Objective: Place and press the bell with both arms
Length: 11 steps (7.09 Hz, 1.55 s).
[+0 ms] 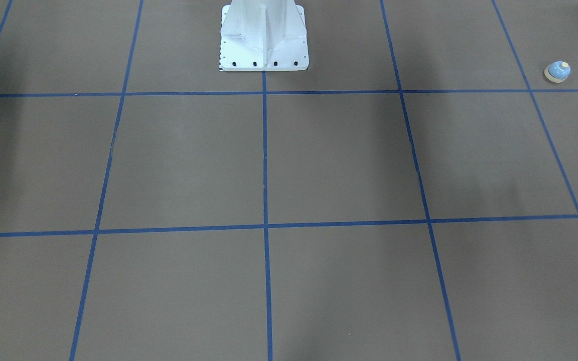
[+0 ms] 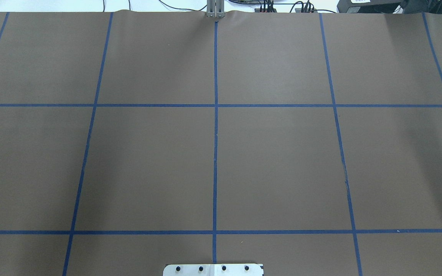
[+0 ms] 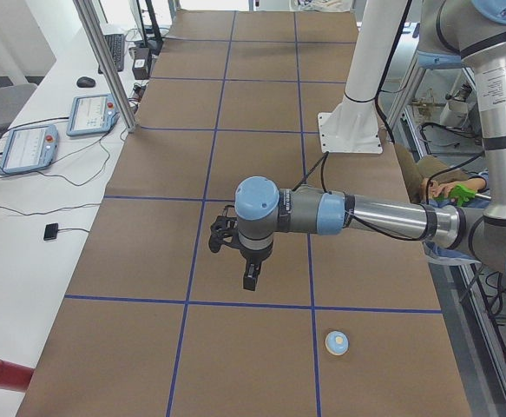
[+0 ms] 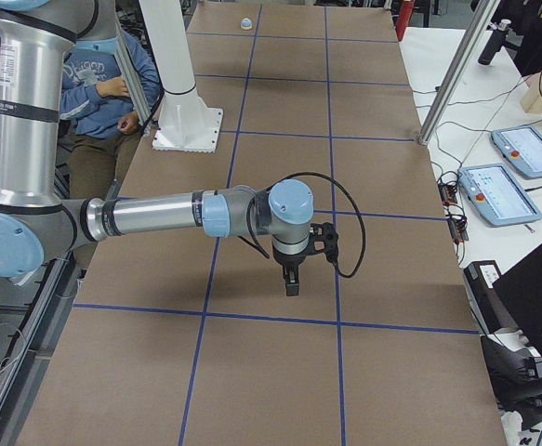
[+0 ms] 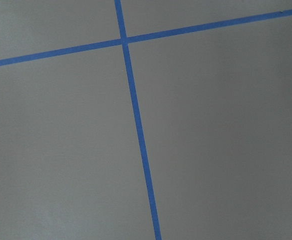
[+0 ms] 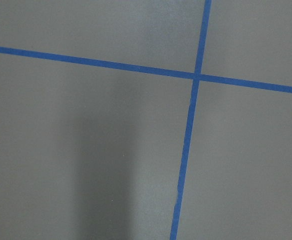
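Observation:
The small light-blue bell [image 1: 557, 71] with a cream base stands upright on the brown table near the robot's left end; it also shows in the exterior left view [image 3: 338, 342] and far off in the exterior right view [image 4: 245, 22]. My left gripper [image 3: 250, 280] hangs pointing down above the table, away from the bell and towards the table's middle and operator side. My right gripper [image 4: 291, 283] hangs pointing down over the other end of the table, far from the bell. I cannot tell whether either gripper is open or shut. Both wrist views show only brown table and blue tape lines.
The white bolted pedestal [image 1: 264, 40] stands at the robot's edge of the table. A seated person [image 4: 112, 84] is beside the robot. Control tablets [image 3: 27, 148] and cables lie on the white bench on the operators' side. Blue tape lines grid the table [image 2: 274, 161].

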Each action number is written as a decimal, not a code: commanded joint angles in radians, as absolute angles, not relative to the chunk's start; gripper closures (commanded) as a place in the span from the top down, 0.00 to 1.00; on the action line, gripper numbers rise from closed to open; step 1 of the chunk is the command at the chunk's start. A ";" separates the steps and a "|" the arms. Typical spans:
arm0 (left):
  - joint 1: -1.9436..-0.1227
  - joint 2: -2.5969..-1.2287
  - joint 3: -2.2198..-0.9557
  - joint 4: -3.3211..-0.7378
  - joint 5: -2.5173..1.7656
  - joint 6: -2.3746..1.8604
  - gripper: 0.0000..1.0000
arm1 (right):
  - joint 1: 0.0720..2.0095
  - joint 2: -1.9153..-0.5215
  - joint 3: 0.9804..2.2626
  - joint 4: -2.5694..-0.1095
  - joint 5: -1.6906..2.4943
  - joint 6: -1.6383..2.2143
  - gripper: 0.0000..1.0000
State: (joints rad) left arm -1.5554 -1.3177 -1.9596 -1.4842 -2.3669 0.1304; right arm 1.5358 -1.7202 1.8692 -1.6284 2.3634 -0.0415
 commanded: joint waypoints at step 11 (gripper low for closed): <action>-1.552 -1.318 -1.954 -1.485 -2.365 0.129 1.00 | 1.537 -1.733 1.870 -1.606 2.391 -0.052 1.00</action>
State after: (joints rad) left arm -1.5542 -1.3172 -1.9535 -1.4849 -2.3653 0.1289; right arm 1.5370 -1.7283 1.8699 -1.6213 2.3908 -0.0520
